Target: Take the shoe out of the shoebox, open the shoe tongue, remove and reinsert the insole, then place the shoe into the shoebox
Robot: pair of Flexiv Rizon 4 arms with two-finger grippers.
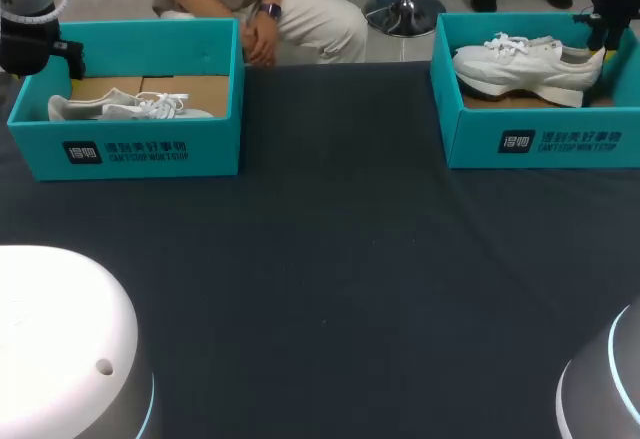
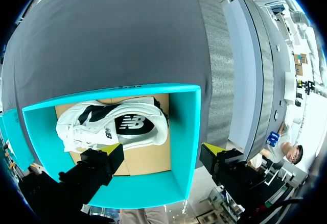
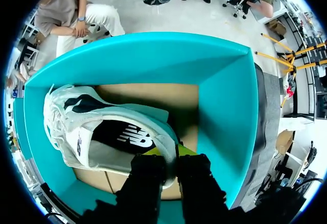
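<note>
From above, the left shoebox and the right shoebox sit well apart on the dark table. The left shoe lies flat in its box. The right shoe is tipped up, because the right gripper holds its heel end.

From the left wrist, the left gripper hangs over the left shoebox, fingers wide apart, nothing between them. I think it is ready to go down for the shoe.

From the right wrist, both fingers pinch the right shoe's heel edge, likely to lift it out
</note>
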